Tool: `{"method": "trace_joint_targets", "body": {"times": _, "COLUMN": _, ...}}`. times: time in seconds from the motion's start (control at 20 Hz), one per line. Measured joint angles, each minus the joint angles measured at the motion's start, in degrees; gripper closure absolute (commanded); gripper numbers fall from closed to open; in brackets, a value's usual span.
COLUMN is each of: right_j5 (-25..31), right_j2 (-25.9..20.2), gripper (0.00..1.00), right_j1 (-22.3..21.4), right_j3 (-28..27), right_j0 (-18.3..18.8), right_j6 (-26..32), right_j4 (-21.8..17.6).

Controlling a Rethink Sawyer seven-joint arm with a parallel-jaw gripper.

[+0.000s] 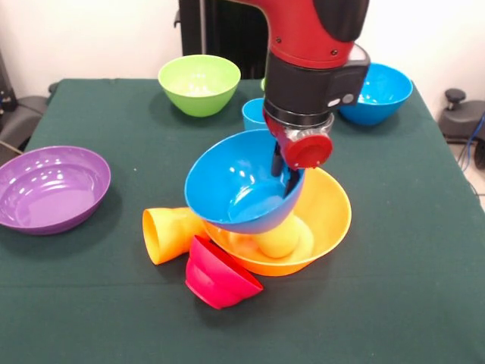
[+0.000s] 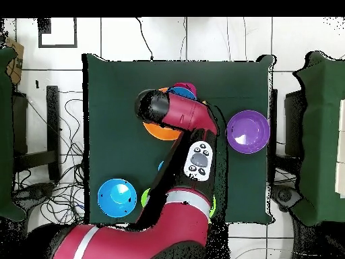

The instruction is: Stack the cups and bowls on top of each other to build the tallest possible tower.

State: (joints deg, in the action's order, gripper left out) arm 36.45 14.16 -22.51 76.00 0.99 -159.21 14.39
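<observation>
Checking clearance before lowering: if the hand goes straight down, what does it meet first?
Probably the blue bowl below: the open hand has its fingers inside the tilted bowl.

The bench (image 1: 91, 303) is covered by a dark green cloth that reaches its edges in the front view; from overhead the bench (image 2: 114, 94) shows as a dark green square on a floor (image 2: 202, 40) of pale tiles with dark joints. Black cables (image 2: 67, 121) trail over the floor beside the bench. A black square frame (image 2: 58, 32) lies on the tiles near one corner. Dark green shapes (image 2: 323, 88) stand just off two sides of the bench. In the front view a white wall (image 1: 91, 38) rises behind the bench, with a black stand (image 1: 220, 34) against it.
</observation>
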Motion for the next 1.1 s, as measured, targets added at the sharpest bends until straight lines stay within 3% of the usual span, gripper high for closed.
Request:
{"method": "trace_joint_targets", "body": {"times": 0.5, "right_j5": 0.0, "right_j2": -0.1, "gripper": 0.00, "right_j1": 0.1, "right_j3": -0.2, "right_j0": -2.7, "right_j6": 0.0, "right_j4": 0.5}}
{"method": "trace_joint_targets", "body": {"times": 1.1, "right_j5": 0.8, "right_j2": 0.3, "gripper": 0.00, "right_j1": -1.1, "right_j3": -0.1, "right_j0": -3.3, "right_j6": 0.0, "right_j4": 0.7}}
